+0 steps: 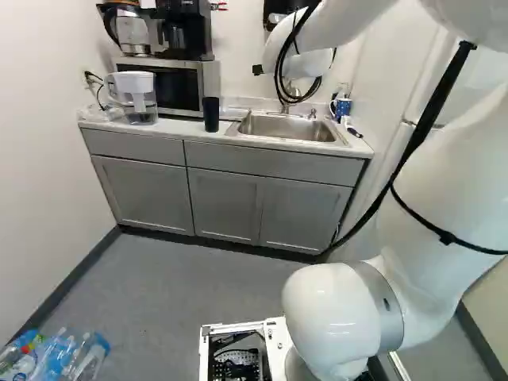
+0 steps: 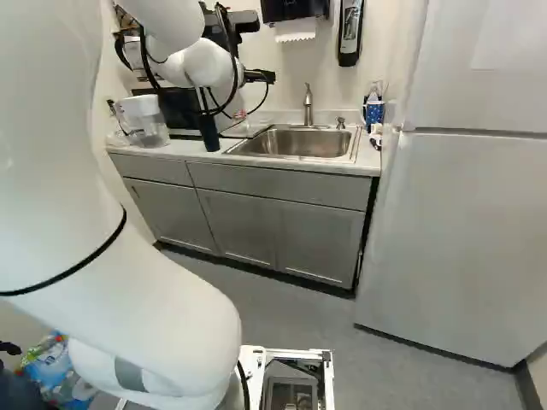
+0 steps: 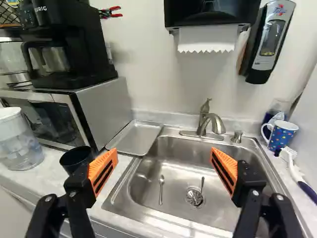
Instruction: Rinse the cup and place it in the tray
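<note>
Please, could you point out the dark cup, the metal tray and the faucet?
Dark cup [image 1: 210, 114], left base view, middle of side.
Metal tray [image 3: 134, 138], wrist view, bare bottom.
Faucet [image 3: 202, 124], wrist view, upright body.

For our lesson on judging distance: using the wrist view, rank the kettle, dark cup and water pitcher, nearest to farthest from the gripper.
1. Dark cup: just left of the gripper.
2. Water pitcher: left, beyond the cup.
3. Kettle: left, up on the microwave.
</note>
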Controlling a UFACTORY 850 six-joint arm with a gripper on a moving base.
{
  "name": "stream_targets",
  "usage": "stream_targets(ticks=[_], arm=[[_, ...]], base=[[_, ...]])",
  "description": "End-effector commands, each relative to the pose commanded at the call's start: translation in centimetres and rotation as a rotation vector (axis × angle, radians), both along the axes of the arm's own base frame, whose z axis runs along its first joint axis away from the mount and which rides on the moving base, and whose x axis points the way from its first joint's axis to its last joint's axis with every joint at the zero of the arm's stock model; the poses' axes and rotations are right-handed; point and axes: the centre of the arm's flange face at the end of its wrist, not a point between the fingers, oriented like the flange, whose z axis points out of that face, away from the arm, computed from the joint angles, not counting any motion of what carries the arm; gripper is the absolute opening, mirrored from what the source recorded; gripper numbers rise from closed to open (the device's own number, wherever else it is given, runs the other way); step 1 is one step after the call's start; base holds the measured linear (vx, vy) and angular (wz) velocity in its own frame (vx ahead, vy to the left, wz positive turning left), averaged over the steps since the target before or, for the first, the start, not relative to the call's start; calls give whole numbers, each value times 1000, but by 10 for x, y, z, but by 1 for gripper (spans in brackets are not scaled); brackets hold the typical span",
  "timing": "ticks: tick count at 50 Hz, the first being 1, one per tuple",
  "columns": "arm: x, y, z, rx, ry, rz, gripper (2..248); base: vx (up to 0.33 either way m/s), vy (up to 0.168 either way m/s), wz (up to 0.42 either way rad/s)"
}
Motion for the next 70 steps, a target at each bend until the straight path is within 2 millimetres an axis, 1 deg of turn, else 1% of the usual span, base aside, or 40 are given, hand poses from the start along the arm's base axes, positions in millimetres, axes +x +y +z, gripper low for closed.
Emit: stream_targets(ticks=[12, 70], arm=[[0, 0, 0, 0, 0, 0, 247], [0, 0, 0, 0, 0, 0, 247]], base=[[117, -33, 195], [121, -64, 5]])
